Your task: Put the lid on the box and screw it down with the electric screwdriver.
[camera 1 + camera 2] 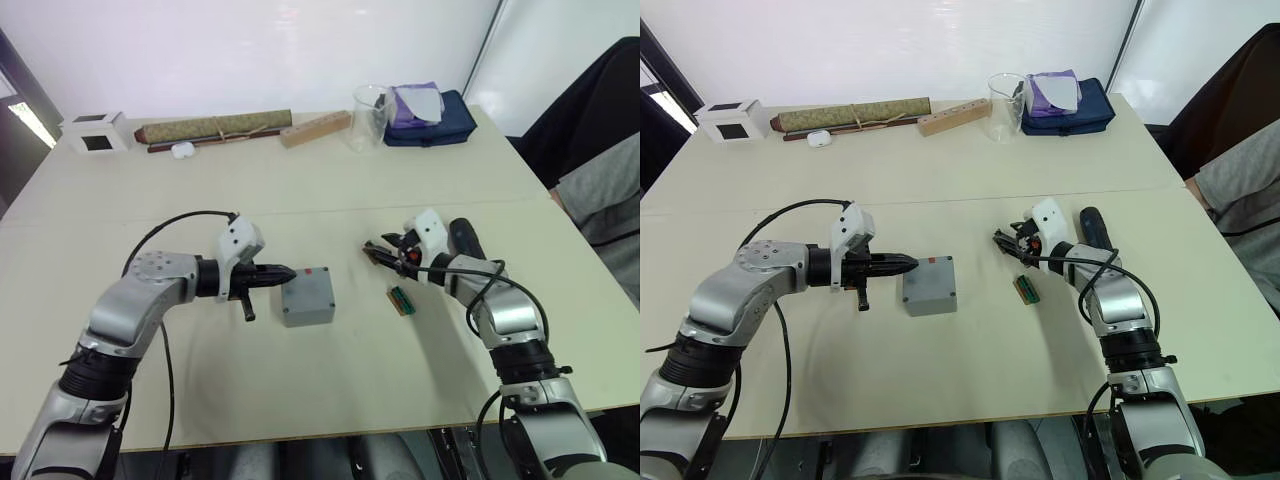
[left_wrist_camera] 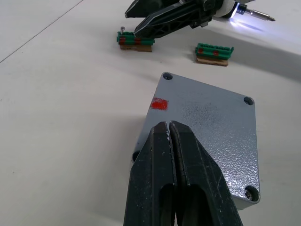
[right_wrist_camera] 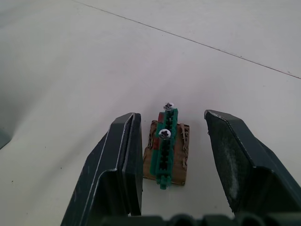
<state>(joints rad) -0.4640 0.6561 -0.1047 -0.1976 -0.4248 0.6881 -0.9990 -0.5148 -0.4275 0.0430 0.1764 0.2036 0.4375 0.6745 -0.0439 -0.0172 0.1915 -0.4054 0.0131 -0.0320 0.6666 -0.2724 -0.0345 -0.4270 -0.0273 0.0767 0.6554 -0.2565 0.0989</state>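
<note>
Left claw [image 2: 170,136] pressed together steadies the box [image 1: 307,297]; right claw [image 3: 171,141] spread over screw holder [image 3: 167,153]: a clumsy pinch may topple screws

- Both eye views look forward and down from the head over the whole surface [image 1: 330,390], sharing one scene.
- The left wrist view sits close above the box [image 2: 207,127].
- The right wrist view looks closely down on a green screw holder [image 3: 167,150].
</note>
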